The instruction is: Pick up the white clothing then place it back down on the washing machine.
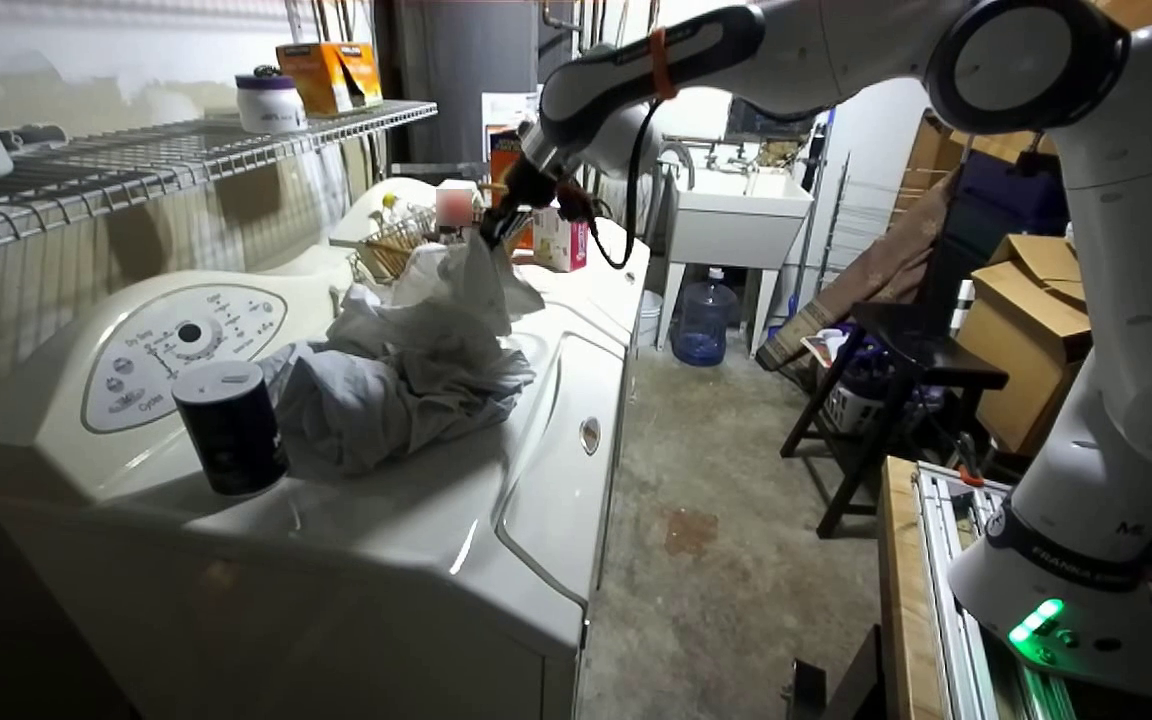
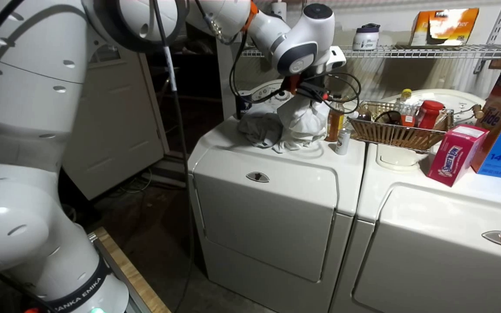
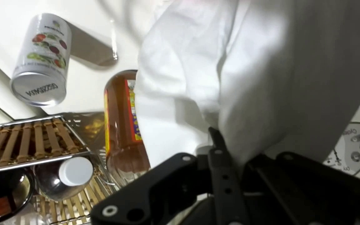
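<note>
The white clothing hangs in folds from my gripper in both exterior views (image 1: 481, 285) (image 2: 303, 119). It fills the upper right of the wrist view (image 3: 180, 78). My gripper (image 1: 496, 228) is shut on a gathered top part of it; the fingertips (image 3: 230, 147) are partly covered by cloth. The lower part of the clothing rests on the white washing machine (image 2: 268, 208), whose top also shows in an exterior view (image 1: 406, 520). A crumpled greyish cloth (image 1: 366, 405) lies against it, also visible in an exterior view (image 2: 260, 130). I cannot tell whether the two are one piece.
A dark canister (image 1: 233, 435) stands near the control panel. A Morton can (image 3: 42, 59) and a brown bottle (image 3: 122, 125) stand close beside the clothing. A wicker basket (image 2: 389, 134) and a pink box (image 2: 455, 156) are farther along. A wire shelf (image 1: 176, 155) runs above.
</note>
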